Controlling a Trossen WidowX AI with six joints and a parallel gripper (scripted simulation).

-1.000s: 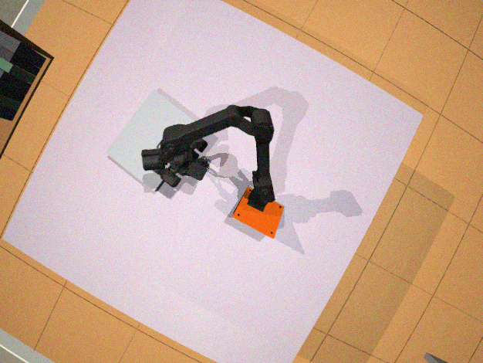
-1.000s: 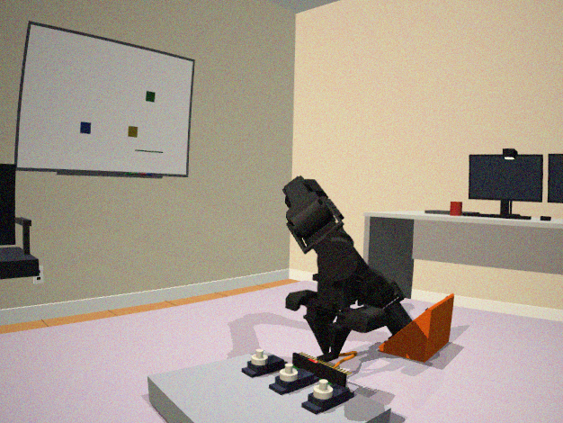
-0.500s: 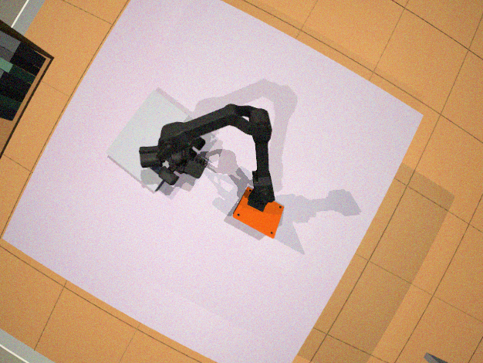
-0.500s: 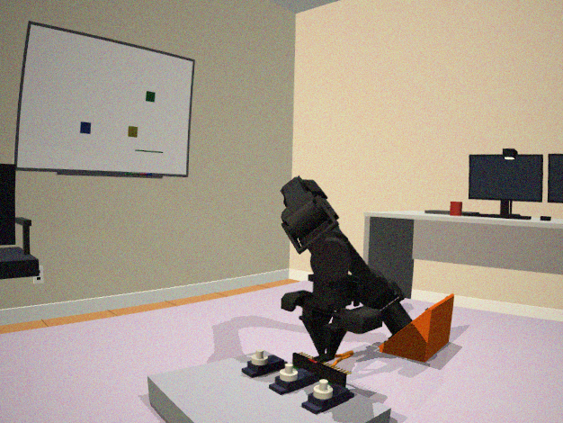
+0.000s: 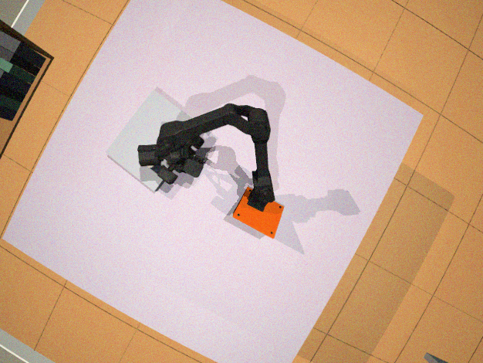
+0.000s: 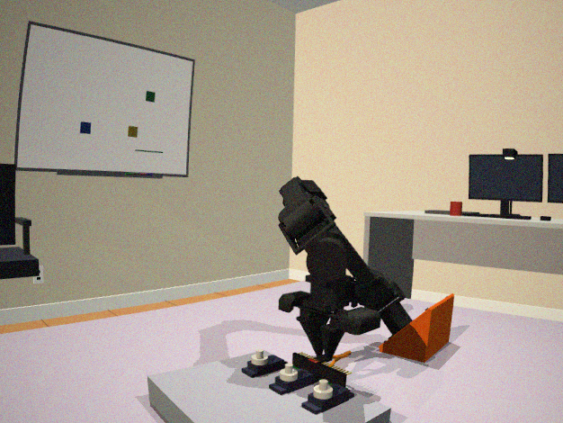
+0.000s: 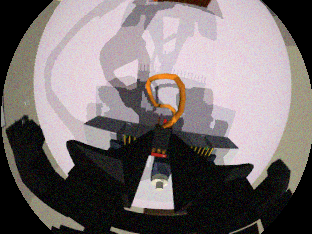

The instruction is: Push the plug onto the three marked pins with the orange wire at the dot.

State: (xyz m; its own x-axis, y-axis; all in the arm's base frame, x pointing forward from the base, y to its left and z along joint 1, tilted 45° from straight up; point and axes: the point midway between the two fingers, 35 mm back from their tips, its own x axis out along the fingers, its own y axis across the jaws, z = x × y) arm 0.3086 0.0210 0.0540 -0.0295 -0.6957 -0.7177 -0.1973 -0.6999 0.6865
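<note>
My gripper (image 6: 324,357) (image 7: 162,135) is low at the pin row, its narrow fingertips shut on the small dark plug (image 7: 161,136). The orange lead (image 6: 342,356) (image 7: 182,95) leaves the plug and loops away from the holder. The black pin holder (image 6: 335,372) (image 7: 216,142) stands upright on the grey plate. Yellow pins (image 7: 202,151) show on both sides of the fingers. Between the fingers, short pin ends and the red band (image 7: 159,155) show right beside the plug. How far the plug is on, and the dot, cannot be made out. The top view hides the fingertips behind the arm.
The grey plate (image 5: 134,130) (image 6: 195,391) carries three dark servos with white horns (image 6: 259,359) (image 6: 289,374) (image 6: 323,391), in front of the pin holder. One horn (image 7: 159,180) shows between the fingers. The arm's orange wedge mount (image 5: 259,222) (image 6: 438,329) stands beyond the lead.
</note>
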